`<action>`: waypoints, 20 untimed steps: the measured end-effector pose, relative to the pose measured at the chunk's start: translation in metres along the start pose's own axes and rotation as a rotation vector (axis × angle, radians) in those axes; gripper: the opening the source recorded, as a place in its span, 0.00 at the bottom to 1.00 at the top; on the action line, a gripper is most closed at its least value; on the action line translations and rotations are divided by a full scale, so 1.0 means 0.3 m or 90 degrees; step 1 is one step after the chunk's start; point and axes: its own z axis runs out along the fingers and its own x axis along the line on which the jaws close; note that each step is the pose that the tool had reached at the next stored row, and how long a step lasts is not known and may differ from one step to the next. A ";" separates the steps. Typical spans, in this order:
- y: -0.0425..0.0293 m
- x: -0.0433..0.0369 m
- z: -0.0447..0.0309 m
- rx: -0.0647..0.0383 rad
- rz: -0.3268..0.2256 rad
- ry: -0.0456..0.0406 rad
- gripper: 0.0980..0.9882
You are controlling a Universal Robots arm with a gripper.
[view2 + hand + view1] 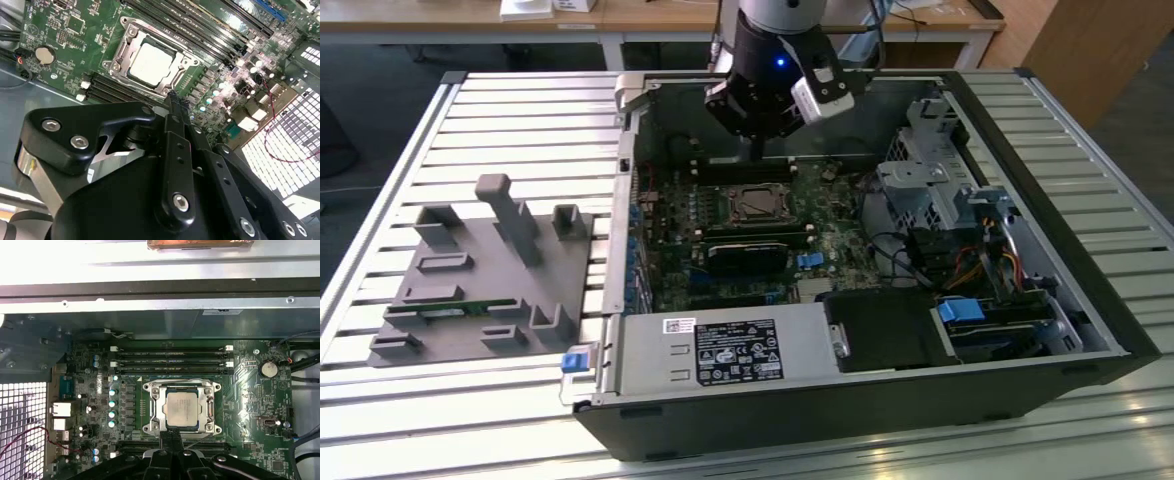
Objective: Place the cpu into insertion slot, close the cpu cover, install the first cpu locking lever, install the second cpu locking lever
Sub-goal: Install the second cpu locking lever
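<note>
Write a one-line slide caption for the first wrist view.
The cpu sits in the insertion slot on the green motherboard, the hand poised just beside it.

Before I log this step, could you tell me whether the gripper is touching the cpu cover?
No. In the first wrist view the gripper ends at the edge of the cpu cover, but the exterior view shows a gap between them.

We see the whole open computer case (854,300) from high and far in the exterior view. Both wrist views look down close past the gripper (172,440) at the insertion slot (181,407), which all three share.
</note>
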 end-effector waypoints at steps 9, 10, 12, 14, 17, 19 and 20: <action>0.003 0.002 -0.029 0.000 0.000 0.0000 0.01; 0.003 0.002 -0.033 0.000 0.000 0.0000 0.01; 0.004 0.002 -0.039 0.000 0.000 0.0000 0.01; 0.004 0.003 -0.046 0.000 0.000 0.0000 0.01; 0.005 0.003 -0.056 0.000 0.000 0.0000 0.01; 0.005 0.004 -0.062 0.000 0.000 0.0000 0.01; 0.006 0.004 -0.065 0.000 0.000 0.0000 0.01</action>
